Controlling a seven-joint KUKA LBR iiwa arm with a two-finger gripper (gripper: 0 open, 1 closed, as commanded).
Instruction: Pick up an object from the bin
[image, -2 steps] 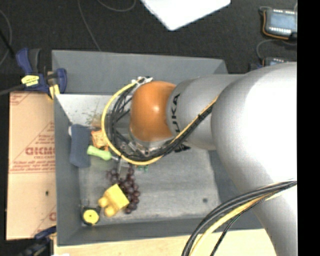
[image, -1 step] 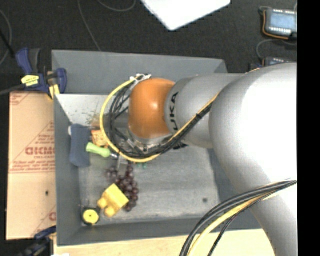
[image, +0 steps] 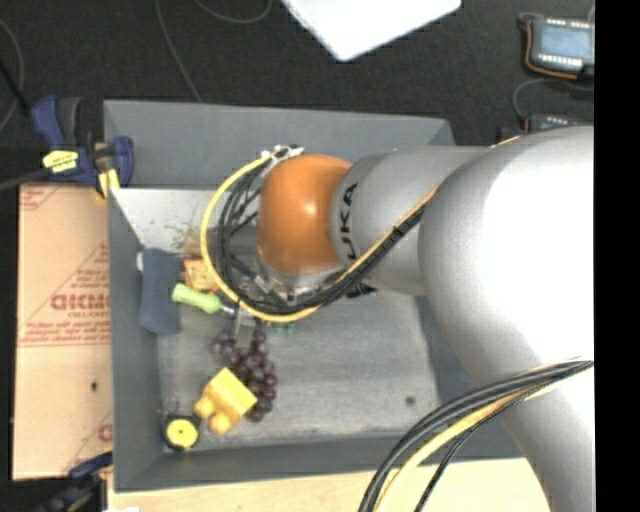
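My gripper (image: 243, 308) hangs low in the left half of the bin, mostly hidden under the arm's wrist. Just below it lies a bunch of dark purple grapes (image: 250, 360). A green stick-like toy (image: 196, 298) lies right at its left, with a small tan thing (image: 197, 273) above that. A blue soft piece (image: 158, 290) rests against the left wall. I see nothing held in the gripper.
A yellow toy block (image: 226, 397) touches the grapes' lower end, and a small yellow round disc (image: 181, 433) sits in the front left corner. The arm covers the bin's right and back parts. Bare floor shows at the front middle.
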